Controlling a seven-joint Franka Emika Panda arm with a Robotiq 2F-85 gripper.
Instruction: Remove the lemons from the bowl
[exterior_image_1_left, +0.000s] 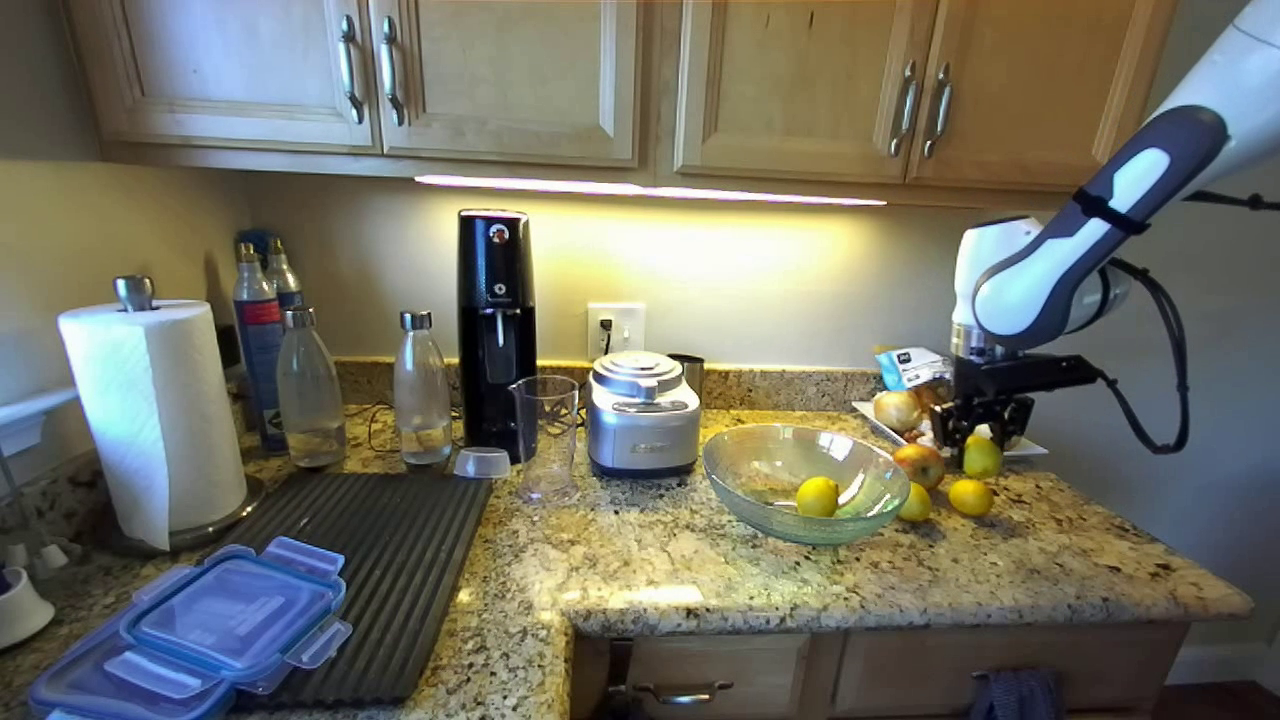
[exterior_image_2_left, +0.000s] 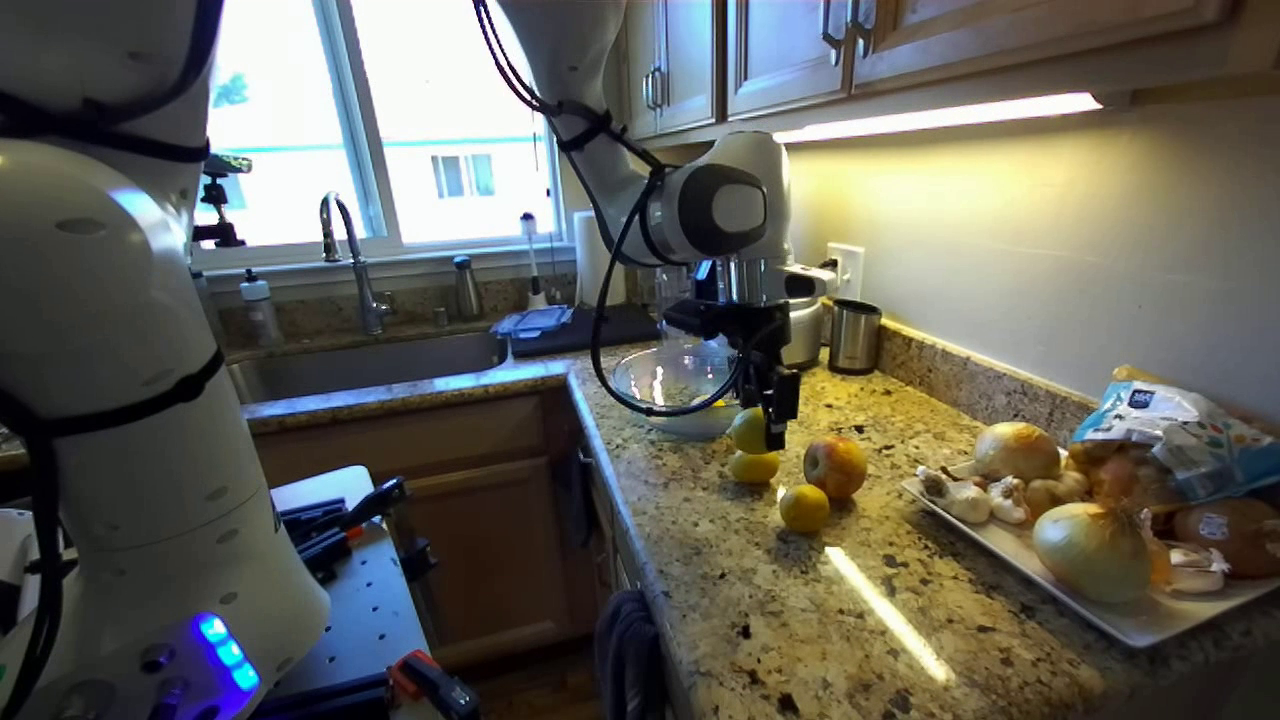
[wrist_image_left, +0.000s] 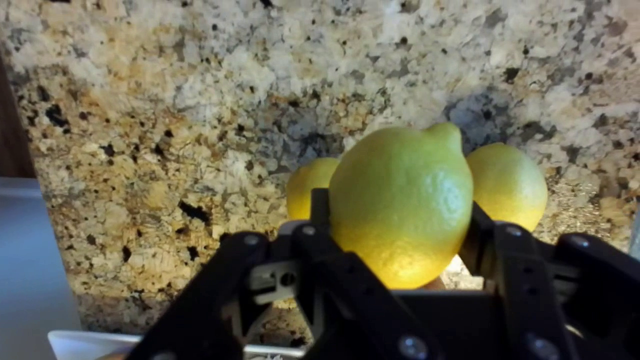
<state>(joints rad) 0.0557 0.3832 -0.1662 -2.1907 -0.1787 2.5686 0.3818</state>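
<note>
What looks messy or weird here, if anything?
I see nothing spilled or broken. But the blue-edged plastic lids look a bit messy: they overlap unevenly, flaps sticking out, and lie only partly on the dark ribbed mat.

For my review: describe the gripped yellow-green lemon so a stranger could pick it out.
Over the speckled granite counter hangs the black mechanical tool. Clamped in it is the rounded yellow-green lemon; the two yellow lemons nearby lie ungripped.

Arm (exterior_image_1_left: 1080, 250): white, dark-grey panels (exterior_image_1_left: 1200, 130) | cable (exterior_image_1_left: 1183, 360): black | gripper (wrist_image_left: 400, 212): black, silver screws (wrist_image_left: 413, 346) | base (exterior_image_2_left: 190, 560): 3 blue lights (exterior_image_2_left: 229, 652)
</note>
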